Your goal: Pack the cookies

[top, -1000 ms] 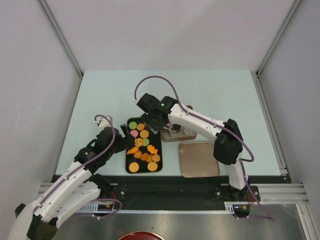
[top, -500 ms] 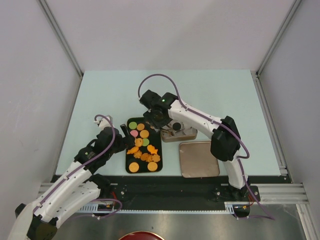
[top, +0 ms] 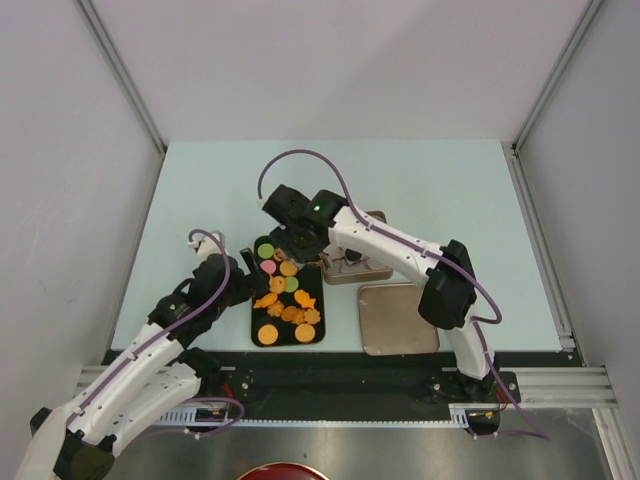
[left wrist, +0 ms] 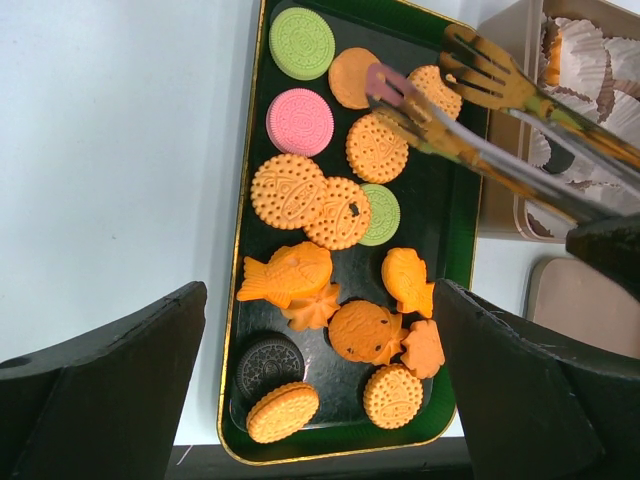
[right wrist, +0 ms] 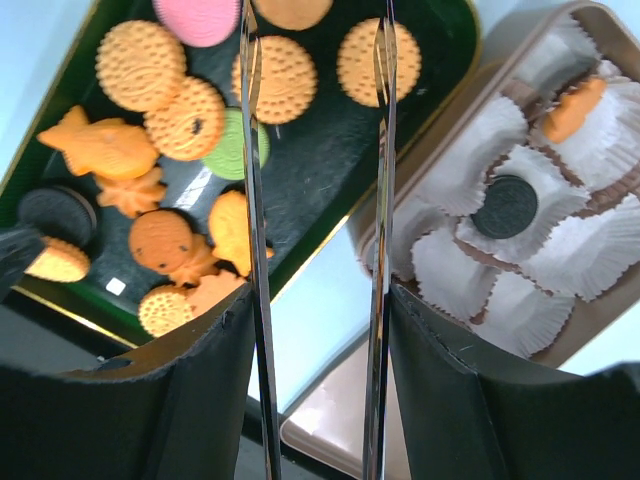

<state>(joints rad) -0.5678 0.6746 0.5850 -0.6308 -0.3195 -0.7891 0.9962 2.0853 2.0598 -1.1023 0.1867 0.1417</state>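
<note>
1. Holding the tongs in my right gripper, I see their tips parted wide, gripping nothing, over the tray's far end
2. Most cookies lie on that tray; two sit in the tin

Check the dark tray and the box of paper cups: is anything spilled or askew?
Nothing has spilled. On the tray two round orange cookies overlap, and in the box an orange cookie looks tilted in its paper cup.
</note>
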